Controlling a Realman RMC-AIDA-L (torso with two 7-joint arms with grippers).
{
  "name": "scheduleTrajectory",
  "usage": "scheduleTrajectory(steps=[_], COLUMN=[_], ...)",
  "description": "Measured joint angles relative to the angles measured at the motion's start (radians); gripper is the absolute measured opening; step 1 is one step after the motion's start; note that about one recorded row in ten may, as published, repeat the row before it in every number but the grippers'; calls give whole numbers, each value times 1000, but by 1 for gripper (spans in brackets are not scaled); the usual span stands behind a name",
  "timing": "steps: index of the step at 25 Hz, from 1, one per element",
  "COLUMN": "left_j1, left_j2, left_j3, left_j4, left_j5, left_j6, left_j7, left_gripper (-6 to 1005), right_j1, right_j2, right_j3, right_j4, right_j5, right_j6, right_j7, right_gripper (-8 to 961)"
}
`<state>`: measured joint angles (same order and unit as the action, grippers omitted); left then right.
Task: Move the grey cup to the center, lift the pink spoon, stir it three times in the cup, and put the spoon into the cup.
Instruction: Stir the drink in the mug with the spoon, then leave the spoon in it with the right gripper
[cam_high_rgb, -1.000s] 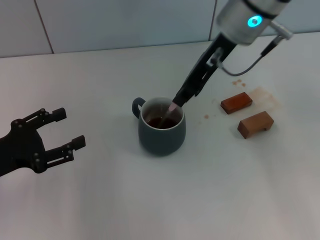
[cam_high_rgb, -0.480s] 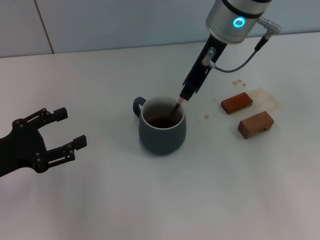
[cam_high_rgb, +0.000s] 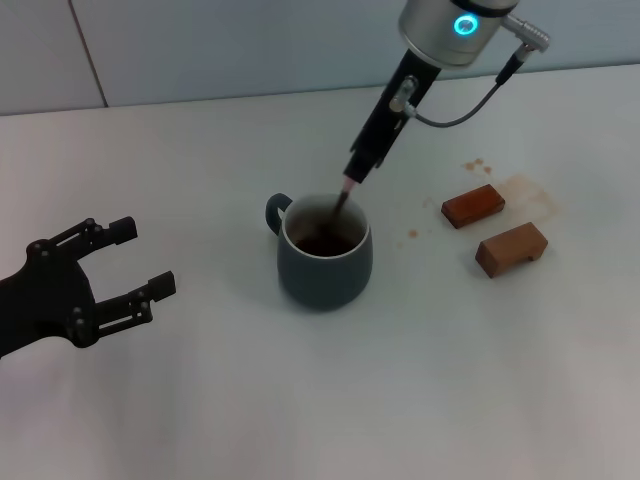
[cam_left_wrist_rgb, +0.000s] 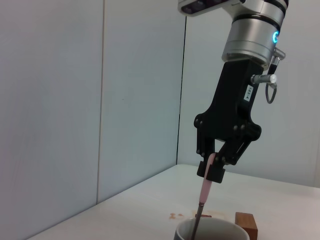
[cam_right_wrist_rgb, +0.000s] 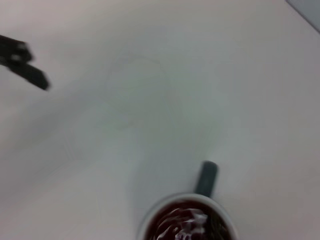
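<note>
The grey cup (cam_high_rgb: 324, 265) stands mid-table with dark brown liquid inside and its handle at the back left. It also shows in the left wrist view (cam_left_wrist_rgb: 212, 231) and the right wrist view (cam_right_wrist_rgb: 187, 222). My right gripper (cam_high_rgb: 356, 172) is above the cup's back rim, shut on the pink spoon (cam_high_rgb: 345, 193), whose lower end dips into the liquid. The left wrist view shows the right gripper (cam_left_wrist_rgb: 212, 167) pinching the spoon's pink handle (cam_left_wrist_rgb: 204, 189). My left gripper (cam_high_rgb: 130, 262) is open and empty, low at the left, apart from the cup.
Two brown rectangular blocks (cam_high_rgb: 472, 205) (cam_high_rgb: 511, 248) lie to the right of the cup, next to brown stains (cam_high_rgb: 525, 190). A pale wall runs along the table's back edge.
My right gripper has moved back and to the left, swinging the spoon from the cup's right side toward its back rim. The left arm has not moved.
</note>
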<state>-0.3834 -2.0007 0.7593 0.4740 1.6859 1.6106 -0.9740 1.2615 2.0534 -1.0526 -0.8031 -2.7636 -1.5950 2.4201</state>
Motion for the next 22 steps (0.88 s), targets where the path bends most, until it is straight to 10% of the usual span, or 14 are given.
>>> scheduleTrajectory(steps=[22], left_j1=[1], left_j2=[1], left_j3=[0], left_j4=[1], left_j5=[0], left_j6=[0], left_j7=[2], left_gripper=[833], right_j1=[39], right_j2=[19], right_j3=[-59], right_j4=[8], right_j5=[25], right_j6=[-64], right_j7=[-10], right_gripper=[118])
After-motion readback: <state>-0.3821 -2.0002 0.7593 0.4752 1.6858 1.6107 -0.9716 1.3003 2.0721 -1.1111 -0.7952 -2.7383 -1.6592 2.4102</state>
